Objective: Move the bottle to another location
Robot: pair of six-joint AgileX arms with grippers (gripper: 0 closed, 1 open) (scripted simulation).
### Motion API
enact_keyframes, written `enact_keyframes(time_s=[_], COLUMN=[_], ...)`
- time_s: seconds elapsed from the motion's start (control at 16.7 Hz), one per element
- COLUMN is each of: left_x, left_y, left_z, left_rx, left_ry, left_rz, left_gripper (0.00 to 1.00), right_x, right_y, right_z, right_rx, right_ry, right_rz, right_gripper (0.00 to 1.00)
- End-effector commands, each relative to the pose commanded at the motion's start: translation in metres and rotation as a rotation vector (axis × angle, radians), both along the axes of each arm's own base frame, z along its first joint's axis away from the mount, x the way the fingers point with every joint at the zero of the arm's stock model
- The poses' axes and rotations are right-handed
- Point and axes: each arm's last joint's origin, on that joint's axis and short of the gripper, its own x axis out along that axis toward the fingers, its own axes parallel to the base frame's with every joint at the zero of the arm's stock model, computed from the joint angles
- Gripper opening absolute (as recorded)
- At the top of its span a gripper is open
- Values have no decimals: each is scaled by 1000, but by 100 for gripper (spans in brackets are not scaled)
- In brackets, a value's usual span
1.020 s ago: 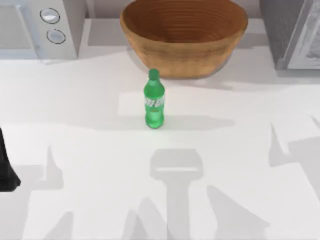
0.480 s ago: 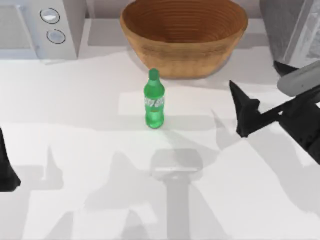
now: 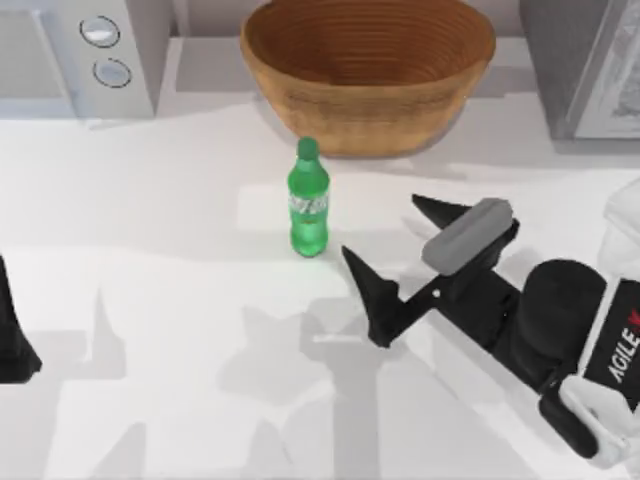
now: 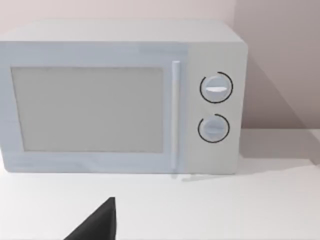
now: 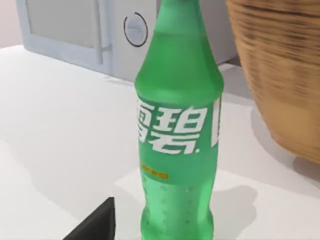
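Note:
The bottle is small, green and translucent, with a green cap and a pale label band. It stands upright on the white table just in front of the wicker bowl. My right gripper is open, just right of the bottle and not touching it, its two dark fingers spread and pointing left toward it. The right wrist view looks straight at the bottle from close by, with one dark fingertip low in the picture. My left gripper is parked at the table's left edge.
The large wicker bowl stands at the back centre, right behind the bottle. A pale microwave sits at the back left and faces the left wrist camera. A grey appliance stands at the back right. Bare white tabletop lies left of and in front of the bottle.
My right arm has swung in from the right edge toward the bottle, ending just beside it with fingers spread. The bottle and the left arm have not moved.

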Motion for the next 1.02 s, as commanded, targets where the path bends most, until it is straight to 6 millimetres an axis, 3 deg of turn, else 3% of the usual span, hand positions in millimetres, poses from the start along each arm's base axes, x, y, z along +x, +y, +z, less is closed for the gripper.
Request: enact_keyframes(time_s=[0.18,0.66,1.02], left_x=[0,0,0], left_y=[0,0,0], left_z=[0,0,0], left_rx=[0,0,0], left_ry=[0,0,0], left_rz=[0,0,0], left_gripper=[100,100,100], right_x=[-2,1,39], right_y=[11,13,50], right_z=[-15,-17,-20], right_rx=[14,14,16], right_ry=[-23,-24,-27], right_rz=[40,41,45], right_gripper=[100,100,100])
